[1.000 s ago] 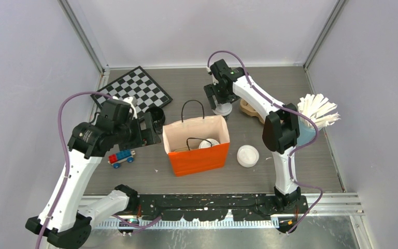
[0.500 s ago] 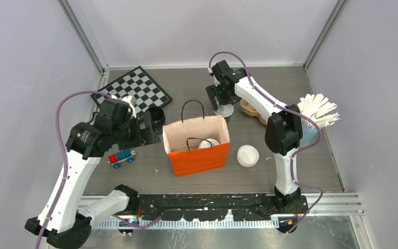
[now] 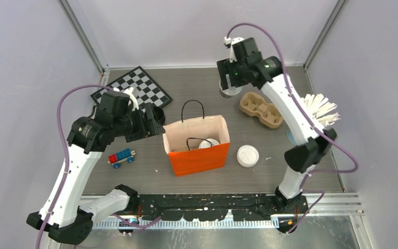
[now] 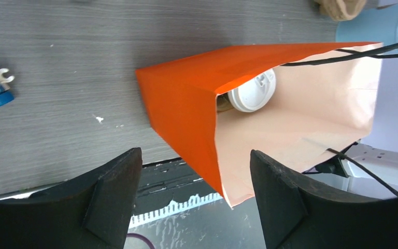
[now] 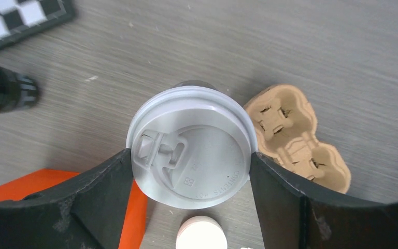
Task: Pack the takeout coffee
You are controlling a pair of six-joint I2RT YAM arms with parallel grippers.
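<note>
My right gripper (image 3: 231,84) is shut on a takeout coffee (image 5: 202,155), its fingers (image 5: 103,181) pressing both sides of the white sip lid. The cup (image 3: 231,92) hangs above the back of the table, beside the cardboard carrier. The orange bag (image 3: 197,158) stands open at the table's middle with another white-lidded cup (image 3: 209,143) inside, also seen in the left wrist view (image 4: 251,92). My left gripper (image 3: 155,126) is open at the bag's left side. The bag's near corner (image 4: 238,192) lies beyond the fingertips, touching neither finger.
A loose white disc (image 3: 247,155) lies right of the bag. A cardboard cup carrier (image 3: 261,109) sits at the back right, next to a blue cup of white sticks (image 3: 318,111). A chessboard (image 3: 134,91), a black cup (image 5: 2,93) and a toy train (image 3: 121,156) are on the left.
My right arm has lifted the takeout coffee off the table and carried it up and toward the back. The carrier is now uncovered. My left gripper edged closer to the bag's left rim.
</note>
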